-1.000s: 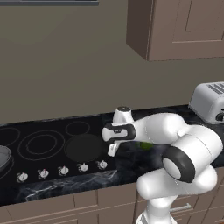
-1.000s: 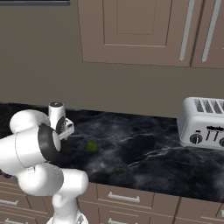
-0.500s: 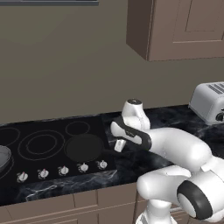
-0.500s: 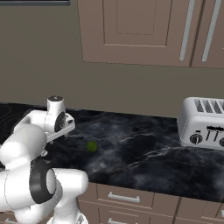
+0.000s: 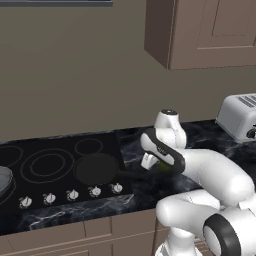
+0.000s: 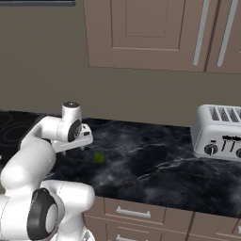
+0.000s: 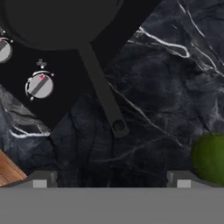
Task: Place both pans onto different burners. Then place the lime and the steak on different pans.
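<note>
— So, where's the claw (image 7: 111,183)?
— Spread wide, holding nothing, above the counter (image 7: 166,87).
— And the lime (image 7: 210,156)?
— On the counter, off beside one fingertip. The black pan (image 5: 96,168) sits on the cooktop (image 5: 30,150), handle pointing toward the claw.

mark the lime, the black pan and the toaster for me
lime (image 6: 98,157), right base view, middle of the green ball.
black pan (image 5: 96,168), left base view, centre of its flat bottom.
toaster (image 6: 220,131), right base view, front face above the knobs.
</note>
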